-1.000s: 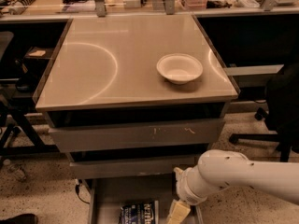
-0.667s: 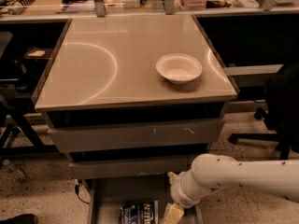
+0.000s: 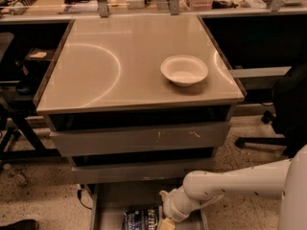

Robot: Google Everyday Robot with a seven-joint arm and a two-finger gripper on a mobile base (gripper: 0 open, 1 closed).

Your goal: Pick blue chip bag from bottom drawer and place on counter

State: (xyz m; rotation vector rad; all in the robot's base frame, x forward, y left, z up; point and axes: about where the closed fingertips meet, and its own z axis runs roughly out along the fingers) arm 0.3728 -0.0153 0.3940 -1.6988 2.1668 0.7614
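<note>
**Slowly closing in on the chip bag**

I am watching the pincer (image 3: pixel 165 223) moving lower and a little leftward over the last second. It is now sitting just beside the right edge of the blue chip bag (image 3: pixel 140 219), perhaps touching it. The pincer is wide apart. The bag is lying flat in the open bottom drawer (image 3: pixel 108 205), unmoved, so I am judging the grasp as not yet made and the lift to the table (image 3: pixel 120 56) as all to come. The white bowl (image 3: pixel 184 70) is staying put on the table. White lettering is showing on the bag, and I am making out only something like "ttle", without confidence.
</note>
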